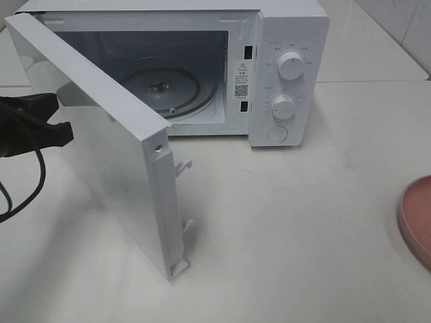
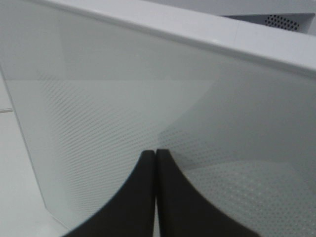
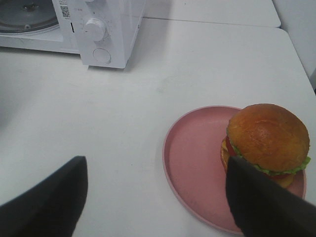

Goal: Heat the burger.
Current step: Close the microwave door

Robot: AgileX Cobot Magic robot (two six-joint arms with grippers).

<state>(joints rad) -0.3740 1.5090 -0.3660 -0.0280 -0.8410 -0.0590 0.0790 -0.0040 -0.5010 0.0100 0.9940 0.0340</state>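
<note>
1. Black, smooth fingers of the right gripper [image 3: 155,197] stand wide apart over the white table [image 3: 123,113], holding nothing; one finger's tip overlaps the near edge of the burger in the right wrist view.
2. Just beyond the right-hand finger sits the burger [image 3: 266,140]: a glossy brown domed bun over ruffled green lettuce and a red layer, resting on the far-right part of a flat, round pink plate [image 3: 192,148] with a low raised rim.
3. Matte bare tabletop lies between the plate and the microwave [image 1: 289,40], a boxy white unit with two ribbed round knobs [image 1: 291,66] and a round button below them.
4. Its door [image 1: 114,155] is swung wide open, showing the round glass turntable [image 1: 161,86] inside.
5. Against the door's outer face, a panel of fine dotted mesh, the left gripper [image 2: 156,154] has its dark curved fingers pressed together, pinching nothing.
</note>
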